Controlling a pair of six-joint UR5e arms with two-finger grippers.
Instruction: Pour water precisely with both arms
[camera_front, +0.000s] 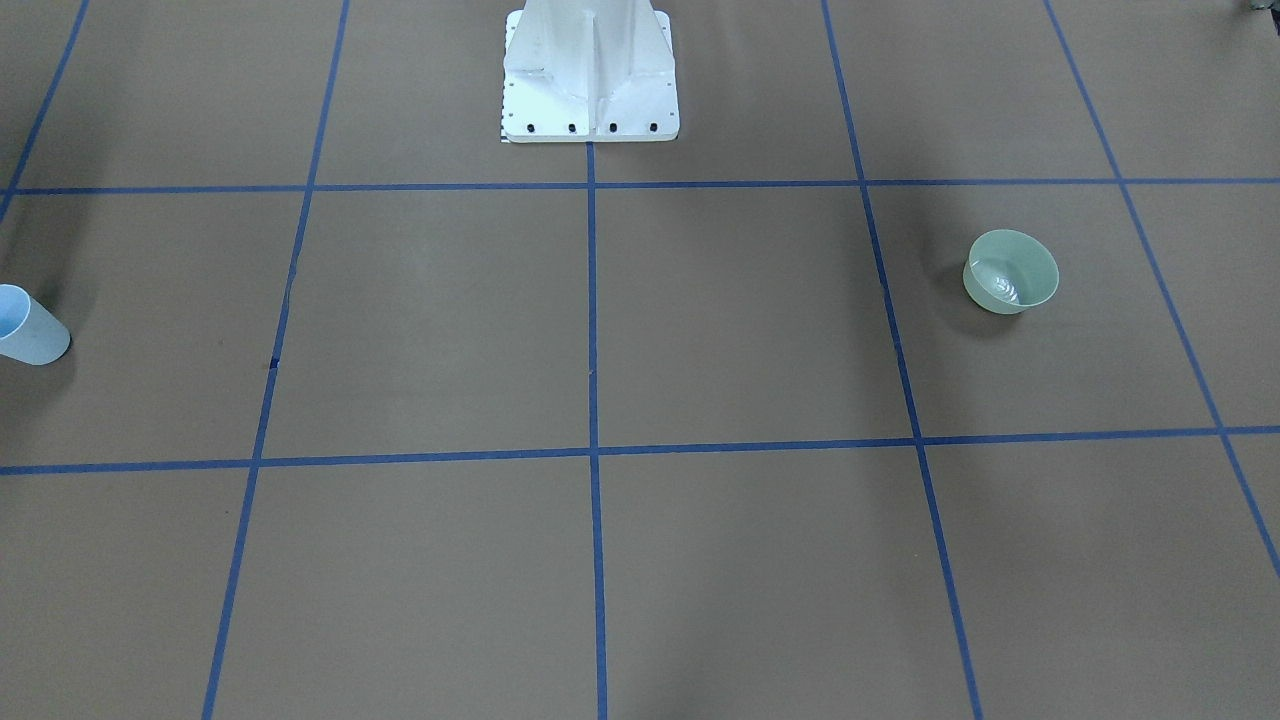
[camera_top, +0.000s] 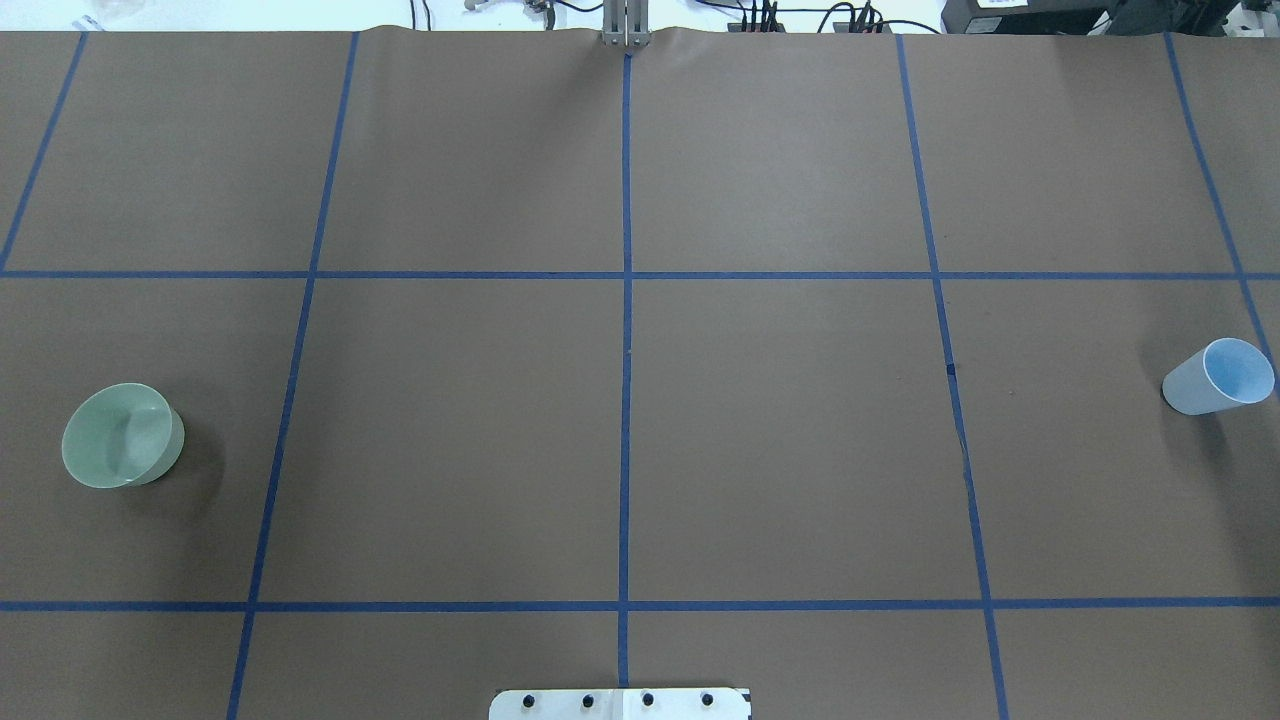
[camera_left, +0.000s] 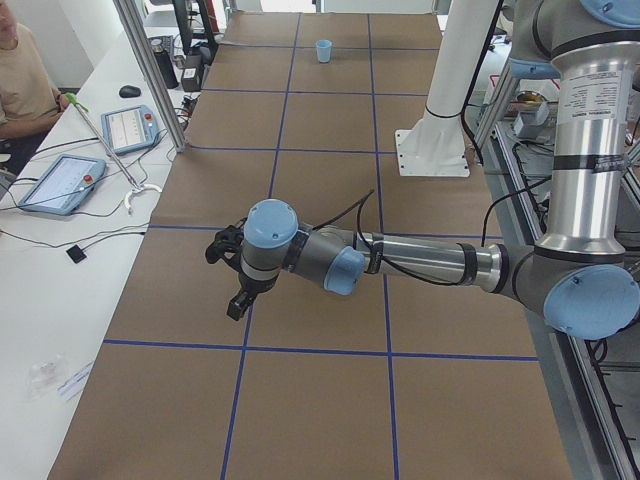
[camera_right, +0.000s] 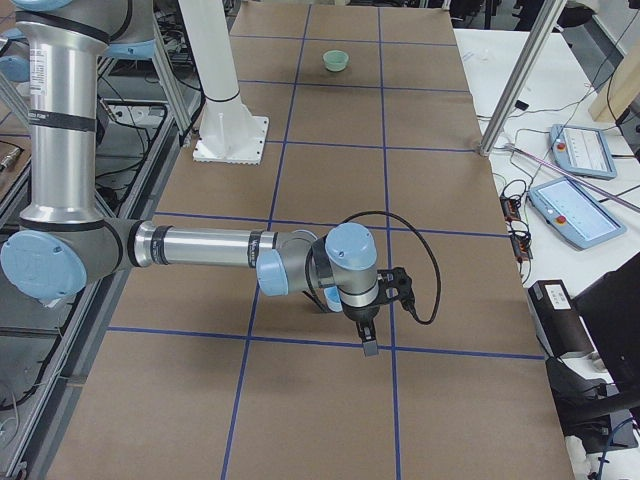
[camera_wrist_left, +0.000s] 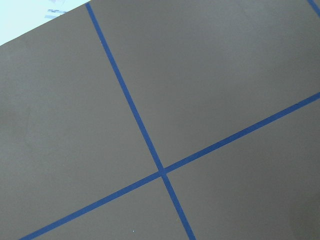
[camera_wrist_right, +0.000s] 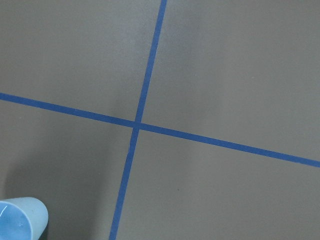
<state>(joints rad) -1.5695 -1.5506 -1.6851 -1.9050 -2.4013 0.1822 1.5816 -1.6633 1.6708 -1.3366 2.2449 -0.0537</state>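
A pale green bowl (camera_front: 1010, 272) stands on the brown table on my left side; it also shows in the overhead view (camera_top: 122, 436) and far off in the exterior right view (camera_right: 336, 61). A pale blue cup (camera_front: 30, 325) stands upright at my right end, seen in the overhead view (camera_top: 1218, 377), the exterior left view (camera_left: 323, 50) and the right wrist view (camera_wrist_right: 20, 218). My left gripper (camera_left: 234, 292) and right gripper (camera_right: 368, 338) hang well above the table ends, showing only in side views. I cannot tell whether they are open or shut.
The white ribbed pedestal (camera_front: 590, 80) stands at the table's robot-side edge. Blue tape lines (camera_top: 626, 400) grid the brown surface. An operator (camera_left: 20, 70) sits at a side bench with control tablets (camera_left: 60, 182). The same tablets (camera_right: 582, 212) show from the other end.
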